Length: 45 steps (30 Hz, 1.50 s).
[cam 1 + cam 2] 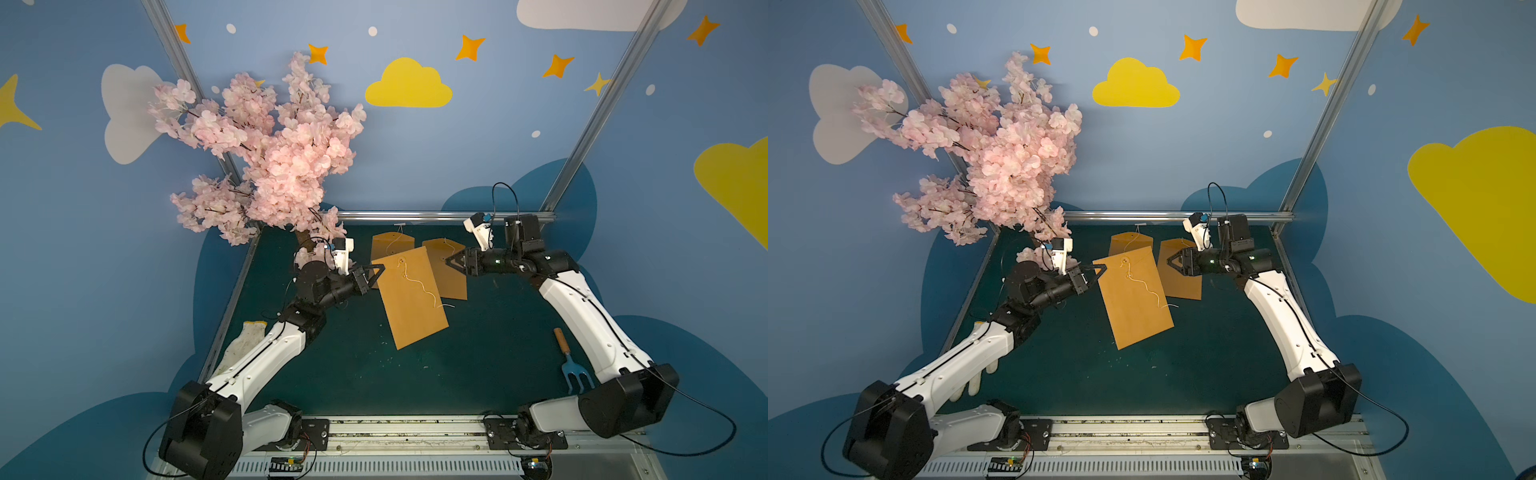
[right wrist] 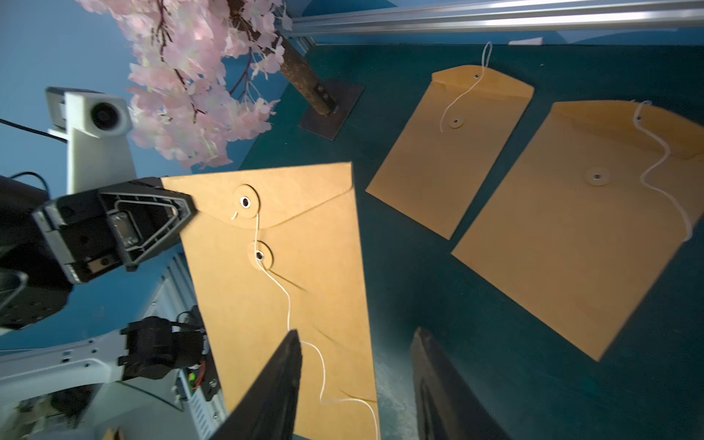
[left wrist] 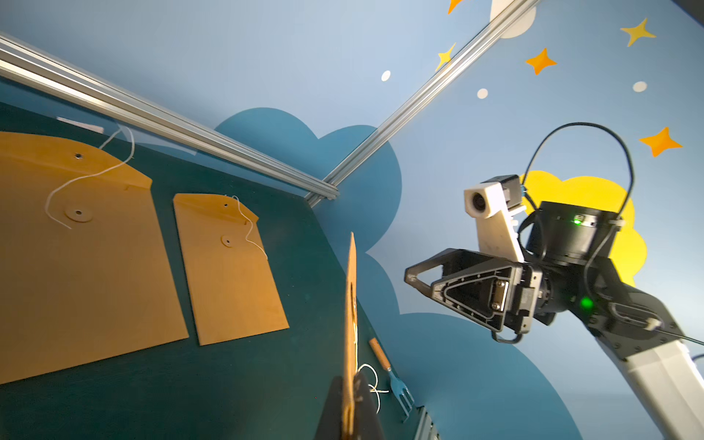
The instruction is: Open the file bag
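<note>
The left claw (image 1: 376, 270) is pinched shut on the top corner of the file bag (image 1: 411, 307), on the flap side, and holds it up off the table (image 1: 415, 382). In both top views the bag hangs tilted, its lower end toward the near side of the table. From the left wrist it is seen edge-on (image 3: 349, 324) between the claw's fingers. Its flap lies folded down, and the string (image 2: 287, 304) runs from the flap's button past the lower button and trails loose down the face.

The right claw (image 1: 451, 259) is spread with nothing between its fingers. It faces the held bag's far edge, near it but apart.

Two other brown bags lie flat on the table behind the held one. The second bag (image 1: 388, 245) is partly covered by it in both top views. The third bag (image 1: 451, 286) lies under the right claw. Both have their strings loose.

A pink blossom tree (image 1: 282, 166) stands on a base plate (image 2: 331, 110) at the far left corner, and its branches reach over the left arm's wrist. A blue garden fork (image 1: 571, 365) with a wooden handle lies beside the right arm, well apart from the bags. A pale glove (image 1: 245, 345) lies at the table's left edge, partly hidden by the left arm
</note>
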Available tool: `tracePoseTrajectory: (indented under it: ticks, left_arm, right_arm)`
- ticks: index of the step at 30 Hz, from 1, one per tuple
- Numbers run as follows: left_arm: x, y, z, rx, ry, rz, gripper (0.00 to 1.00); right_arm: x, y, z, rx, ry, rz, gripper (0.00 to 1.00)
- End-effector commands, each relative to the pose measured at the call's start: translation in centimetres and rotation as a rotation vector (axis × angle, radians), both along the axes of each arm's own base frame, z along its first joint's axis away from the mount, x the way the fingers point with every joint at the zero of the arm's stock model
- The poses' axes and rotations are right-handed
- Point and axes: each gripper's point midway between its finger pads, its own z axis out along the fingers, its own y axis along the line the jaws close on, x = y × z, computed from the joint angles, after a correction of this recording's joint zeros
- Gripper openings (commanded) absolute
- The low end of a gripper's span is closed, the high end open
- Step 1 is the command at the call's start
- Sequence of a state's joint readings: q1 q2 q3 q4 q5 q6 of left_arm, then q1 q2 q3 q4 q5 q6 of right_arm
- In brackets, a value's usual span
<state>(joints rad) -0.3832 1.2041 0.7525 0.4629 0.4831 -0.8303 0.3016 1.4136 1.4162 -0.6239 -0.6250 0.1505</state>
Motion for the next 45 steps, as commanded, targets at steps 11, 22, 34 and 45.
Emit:
tracePoseTrajectory:
  ticks: [11,22,34,45]
  left_arm:
    - [-1.1,-0.4,2.6,-0.121,-0.058,-0.058,0.02]
    - [-1.0,-1.0,2.6,-0.136,-0.052,-0.074,0.03]
    - [-0.2,-1.9,2.6,-0.155,-0.05,-0.088,0.03]
    - [-0.4,-2.6,3.1,-0.156,-0.054,-0.111,0.09]
  right_arm:
    - [-0.2,2.3,-1.4,0.183,0.101,0.122,0.53]
    - [-0.7,3.4,-1.7,0.238,0.138,0.174,0.47]
    - [-1.8,4.1,-2.0,0.285,0.179,0.225,0.4]
    - [-2.2,4.4,-1.2,0.314,0.169,0.253,0.09]
